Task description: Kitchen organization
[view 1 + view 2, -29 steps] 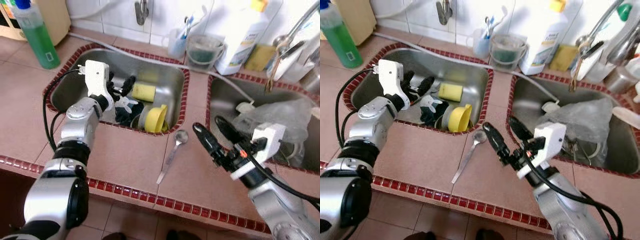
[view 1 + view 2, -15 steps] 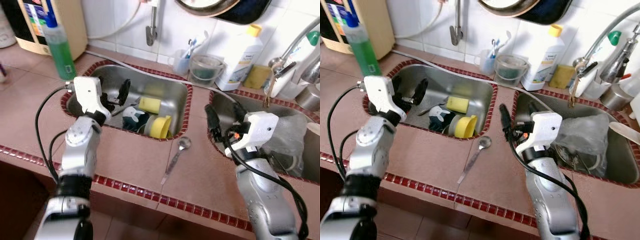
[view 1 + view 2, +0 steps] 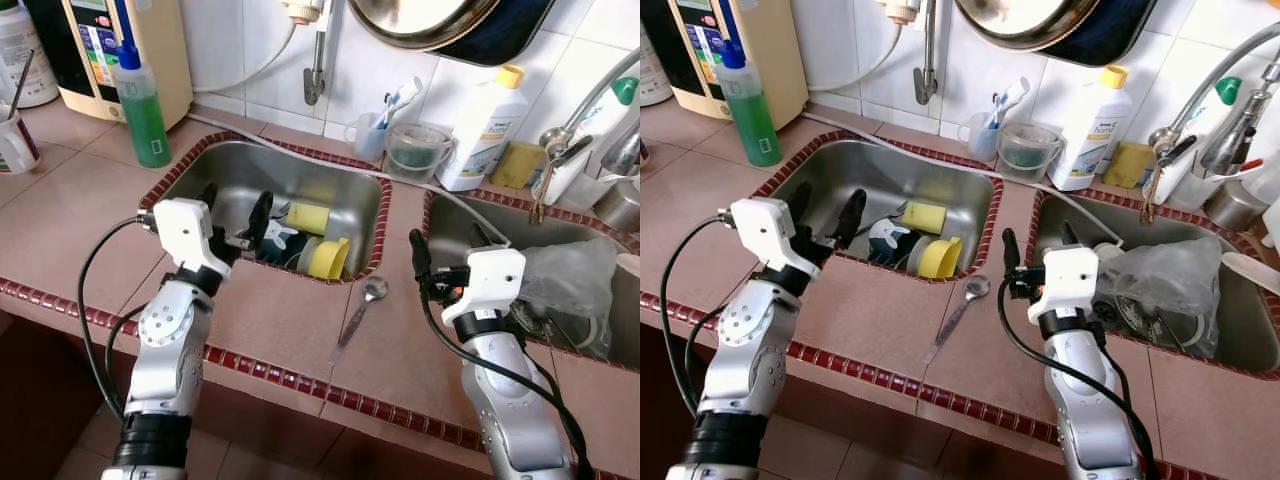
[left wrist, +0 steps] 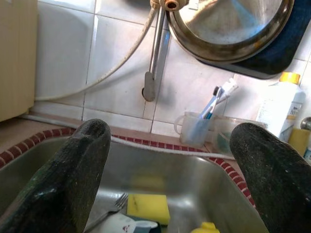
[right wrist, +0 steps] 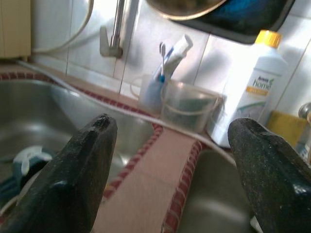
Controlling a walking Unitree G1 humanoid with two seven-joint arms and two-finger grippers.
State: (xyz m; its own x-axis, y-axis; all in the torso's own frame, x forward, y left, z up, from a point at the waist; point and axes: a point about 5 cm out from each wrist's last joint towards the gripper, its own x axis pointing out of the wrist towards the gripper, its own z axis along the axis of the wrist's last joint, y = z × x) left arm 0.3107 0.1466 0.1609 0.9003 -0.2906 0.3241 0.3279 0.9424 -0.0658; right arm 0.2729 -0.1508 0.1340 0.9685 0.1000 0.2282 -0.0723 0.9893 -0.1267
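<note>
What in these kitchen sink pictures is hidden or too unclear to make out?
- Contents of the right steel sink: covered by a crumpled clear plastic bag in the right eye view.
- Dark object beside the yellow plastic cup in the left steel sink: too small and jumbled to identify in the left eye view.
- Hanging steel pan: cut off by the left wrist view's edge.
- White bottle's small label print: blurred in the right wrist view.

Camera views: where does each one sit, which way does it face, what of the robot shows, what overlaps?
Left eye view: head, facing forward and down at the left sink; both silver arms, left tool open at the sink's near rim.
Right eye view: same head, same scene; right tool open over the counter between the sinks.
Left wrist view: along its black fingers toward the tiled wall, yellow sponge below.
Right wrist view: along its fingers toward the white detergent bottle.
Shared: both wrist views show the toothbrush cup.
</note>
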